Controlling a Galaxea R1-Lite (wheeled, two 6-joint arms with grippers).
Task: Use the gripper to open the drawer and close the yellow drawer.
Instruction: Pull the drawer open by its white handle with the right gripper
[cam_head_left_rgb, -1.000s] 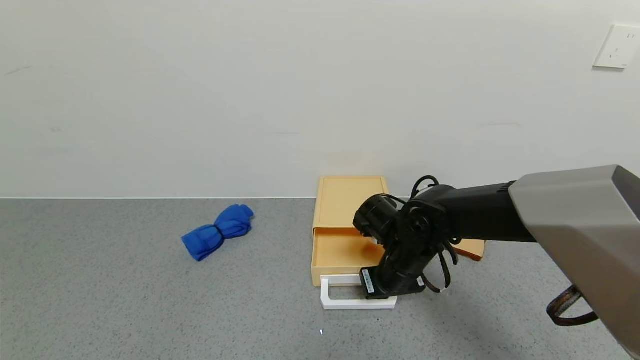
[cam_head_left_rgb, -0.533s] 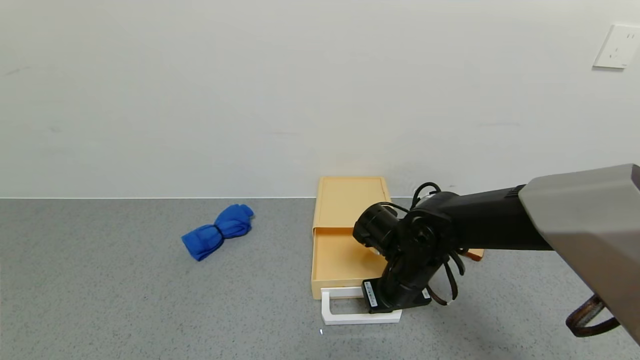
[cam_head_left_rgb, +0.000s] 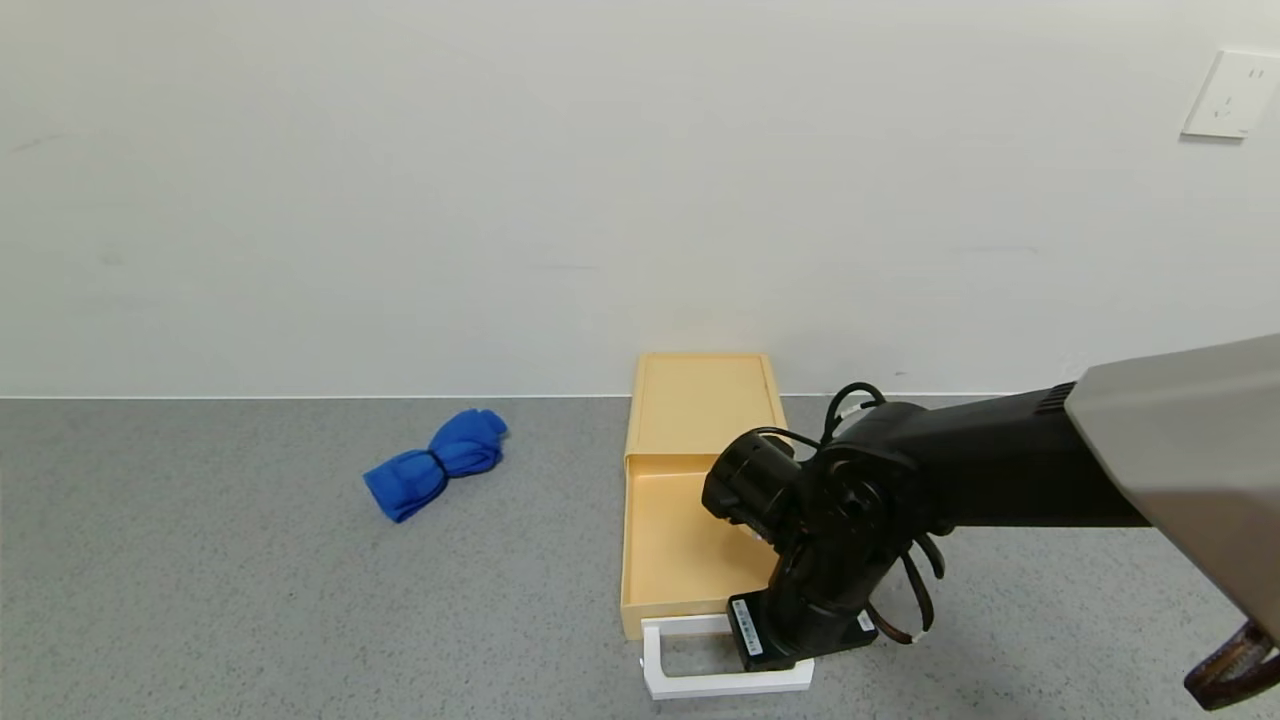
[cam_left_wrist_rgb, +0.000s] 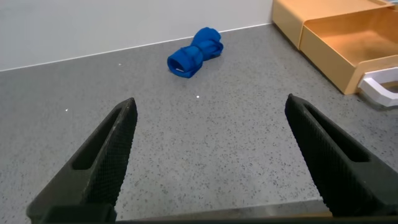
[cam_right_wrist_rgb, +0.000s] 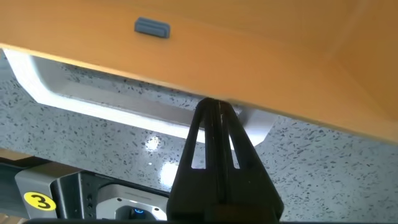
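The pale yellow drawer box stands by the back wall, right of centre. Its tray is pulled well out toward me, with the white loop handle at its front. My right gripper points down into the handle loop at its right end. In the right wrist view the fingers are shut flat together, their tip against the white handle just under the tray's front. My left gripper is open and empty, well above the table, off to the left. It sees the drawer from the side.
A rolled blue cloth lies left of the drawer, also in the left wrist view. A white wall socket is at the upper right. The grey speckled table runs to the white wall.
My right gripper has moved toward me with the white handle, and the tray has slid further out of the box. The blue cloth has not moved.
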